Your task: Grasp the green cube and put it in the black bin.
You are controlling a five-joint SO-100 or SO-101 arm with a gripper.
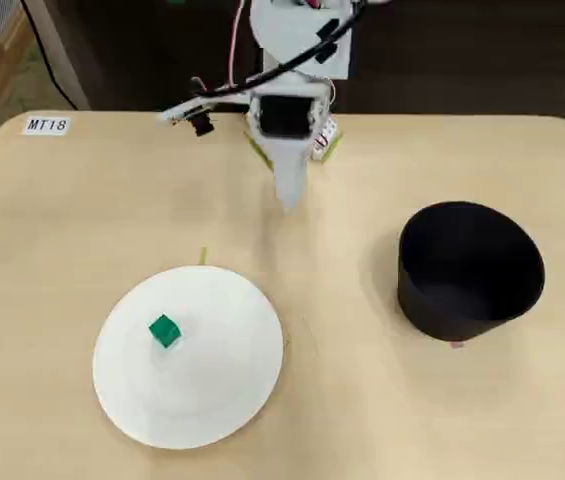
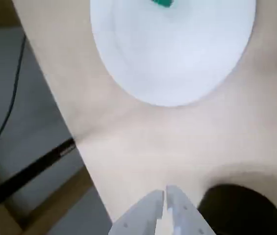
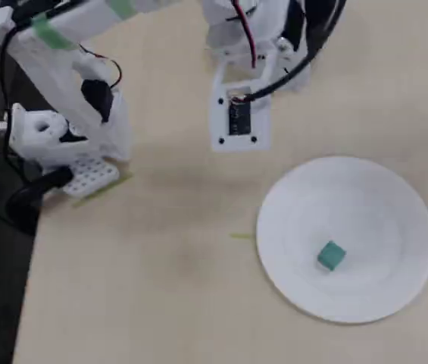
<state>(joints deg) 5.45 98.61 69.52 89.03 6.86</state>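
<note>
A label reading "MT18" is seen on the table; the tool is clenched, empty

- The arm is white plastic, wrapped with a strip of green tape.
- Black and red cables run along it.
- The hand has pale, pointed fingers.
</note>
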